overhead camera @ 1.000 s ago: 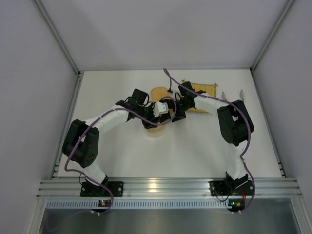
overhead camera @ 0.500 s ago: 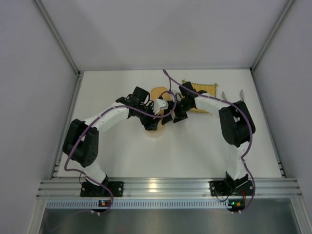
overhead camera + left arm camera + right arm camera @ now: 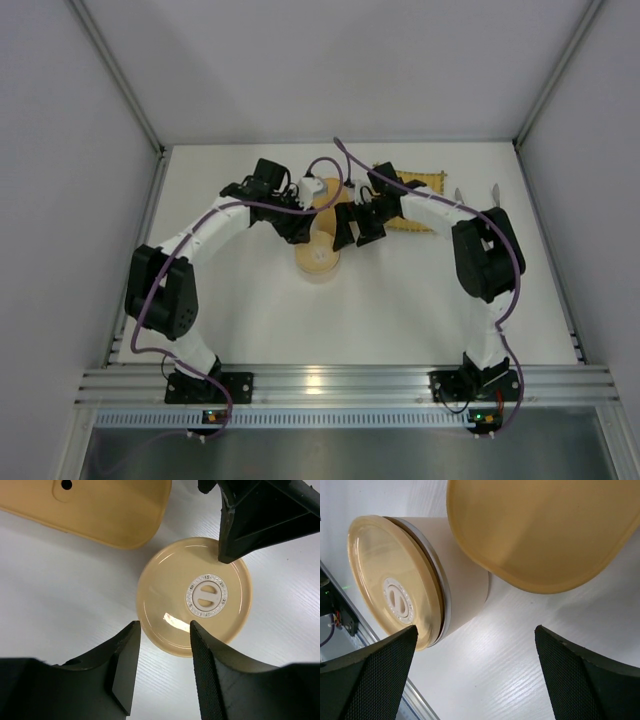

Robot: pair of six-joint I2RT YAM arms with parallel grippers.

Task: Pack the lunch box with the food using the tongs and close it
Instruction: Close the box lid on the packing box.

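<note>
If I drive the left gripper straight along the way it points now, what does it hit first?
The tan lid of the round container, near its closer rim, right ahead of the left gripper. How far off I cannot tell.

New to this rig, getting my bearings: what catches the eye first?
A round tan container with a white-dialled lid sits mid-table, the left end effector and right end effector close by. Behind it lies a tan oval piece, a yellow woven mat to its right.
</note>
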